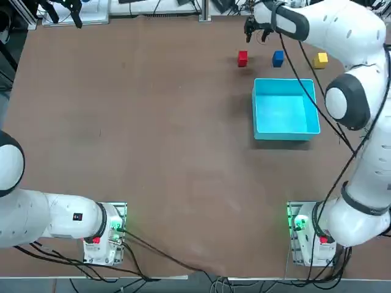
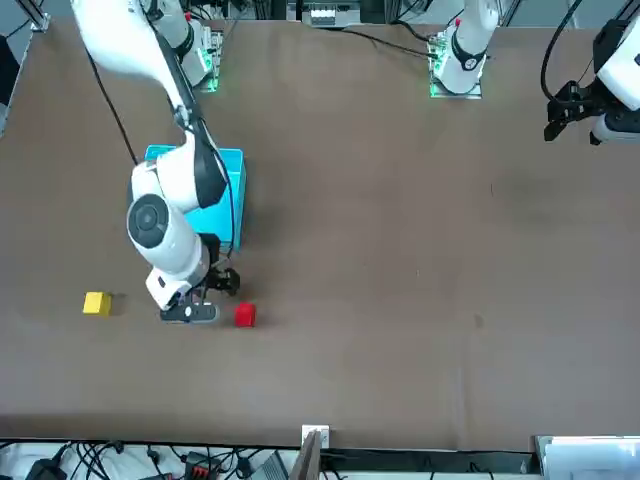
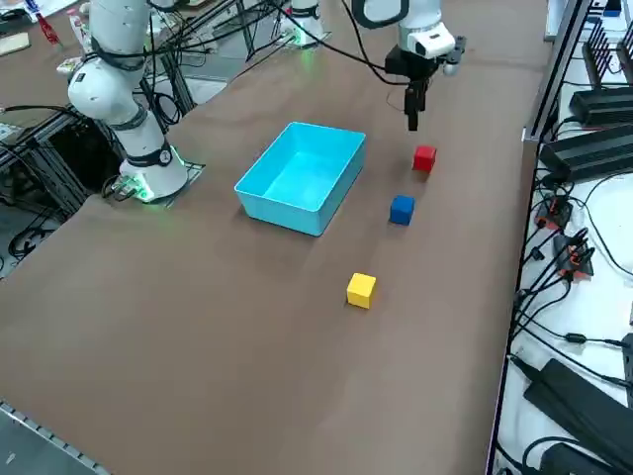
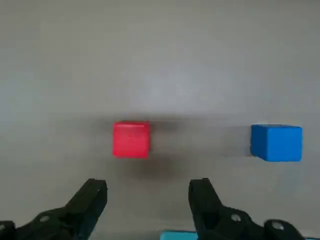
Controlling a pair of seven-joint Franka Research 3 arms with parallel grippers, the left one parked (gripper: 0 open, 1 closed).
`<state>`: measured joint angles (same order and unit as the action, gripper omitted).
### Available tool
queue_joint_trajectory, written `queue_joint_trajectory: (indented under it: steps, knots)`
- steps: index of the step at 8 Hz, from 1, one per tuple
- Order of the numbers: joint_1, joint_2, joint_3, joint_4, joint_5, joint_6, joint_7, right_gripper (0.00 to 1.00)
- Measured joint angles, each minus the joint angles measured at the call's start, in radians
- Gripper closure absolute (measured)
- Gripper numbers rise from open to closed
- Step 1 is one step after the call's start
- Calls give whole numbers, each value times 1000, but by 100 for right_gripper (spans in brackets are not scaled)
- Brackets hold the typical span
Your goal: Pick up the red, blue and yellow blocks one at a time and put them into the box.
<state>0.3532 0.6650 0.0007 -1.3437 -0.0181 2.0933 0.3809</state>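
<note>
Three small cubes lie in a row on the brown table beyond the box: the red block (image 1: 242,58) (image 3: 424,158) (image 4: 131,139), the blue block (image 1: 278,58) (image 3: 401,209) (image 4: 276,143) and the yellow block (image 1: 321,59) (image 3: 361,289) (image 2: 96,303). The cyan box (image 1: 285,81) (image 3: 282,210) (image 2: 233,165) has nothing in it. My right gripper (image 1: 256,27) (image 3: 412,117) (image 4: 149,187) hangs open and empty above the table, close to the red block (image 2: 245,315) and not touching it. In the front view the arm hides the blue block.
The parked left arm (image 1: 43,213) rests at the near left corner. Cables run along the near table edge (image 1: 153,268). Racks and more cables stand past the table's right edge (image 3: 584,198).
</note>
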Motion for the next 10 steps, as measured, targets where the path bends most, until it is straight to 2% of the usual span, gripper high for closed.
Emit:
queue_joint_trajectory:
  steps: [6,10]
  knots:
    - [63,157,-2,129,-1,76,66,0]
    - [62,228,-9,139,-59,161,41,0]
